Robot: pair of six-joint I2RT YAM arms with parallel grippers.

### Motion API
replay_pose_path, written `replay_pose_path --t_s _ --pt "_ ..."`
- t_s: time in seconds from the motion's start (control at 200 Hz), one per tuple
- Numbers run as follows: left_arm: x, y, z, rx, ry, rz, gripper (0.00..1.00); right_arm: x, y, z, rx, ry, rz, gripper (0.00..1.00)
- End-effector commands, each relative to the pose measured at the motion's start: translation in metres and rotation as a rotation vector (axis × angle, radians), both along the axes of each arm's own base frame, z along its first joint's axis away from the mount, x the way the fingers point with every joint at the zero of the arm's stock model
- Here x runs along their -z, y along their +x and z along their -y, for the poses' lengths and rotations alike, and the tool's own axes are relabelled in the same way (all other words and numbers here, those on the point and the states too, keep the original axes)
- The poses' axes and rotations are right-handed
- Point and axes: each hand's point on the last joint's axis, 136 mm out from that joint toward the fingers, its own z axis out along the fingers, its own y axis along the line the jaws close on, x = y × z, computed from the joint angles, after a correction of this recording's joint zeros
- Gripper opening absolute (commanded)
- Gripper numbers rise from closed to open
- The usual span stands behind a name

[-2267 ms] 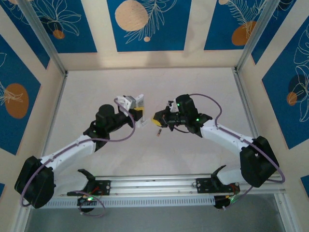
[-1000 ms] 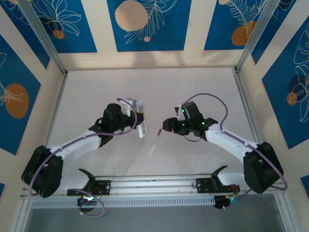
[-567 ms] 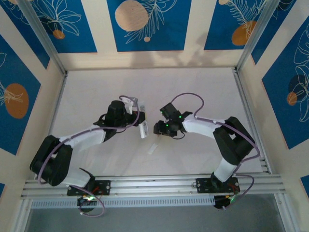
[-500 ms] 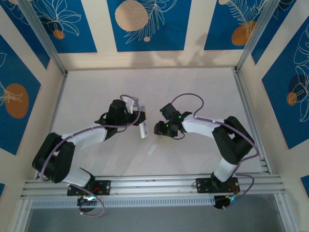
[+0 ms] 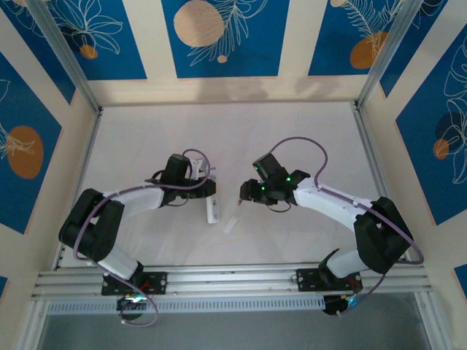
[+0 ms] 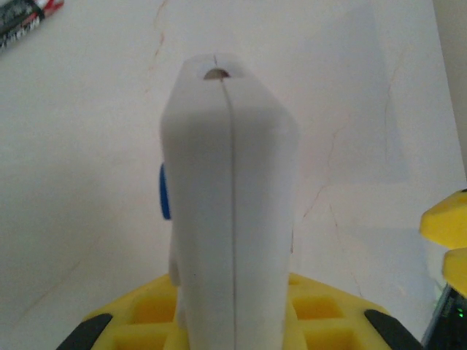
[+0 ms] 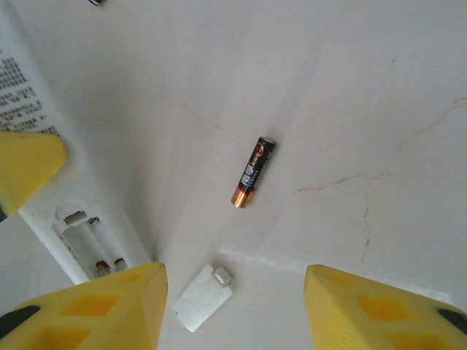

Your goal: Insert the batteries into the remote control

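Observation:
My left gripper (image 5: 209, 195) is shut on the white remote control (image 5: 212, 210), which sticks out toward the near side. In the left wrist view the remote control (image 6: 230, 182) stands end-on between the yellow fingers (image 6: 131, 317). From the right wrist its back (image 7: 44, 182) faces me, with the battery compartment (image 7: 91, 244) uncovered. One dark battery with a coppery end (image 7: 253, 173) lies loose on the table. My right gripper (image 7: 233, 281) hangs open above the table, just short of the battery, nothing between its fingers. From above, the right gripper (image 5: 244, 195) sits right of the remote.
A small flat white cover piece (image 7: 203, 297) lies on the table near my right gripper's left finger, also seen from above as the cover piece (image 5: 231, 225). The white table (image 5: 292, 138) is walled at the back and sides. A metal rail (image 5: 233, 277) runs along the near edge.
The left gripper has carried the remote toward the near side and lower. The right arm's elbow swung out to the right; its gripper has opened over the battery.

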Motion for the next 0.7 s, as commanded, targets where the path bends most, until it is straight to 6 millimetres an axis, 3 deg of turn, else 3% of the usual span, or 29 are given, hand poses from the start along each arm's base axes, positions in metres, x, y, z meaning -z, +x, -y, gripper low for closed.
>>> replay_pose_path --t_s 0.0,0.215,0.695 --pt "0.020 -0.015 -0.008 0.010 0.006 -0.112 0.00 0.003 -0.006 0.011 0.025 -0.028 -0.024 0.53" --pt "0.043 -0.020 -0.022 -0.016 0.107 -0.173 0.12 0.000 -0.007 0.010 0.018 -0.026 -0.023 0.53" --pt "0.071 -0.023 -0.054 -0.081 0.279 -0.191 0.34 -0.006 -0.009 0.008 0.011 -0.017 -0.016 0.53"
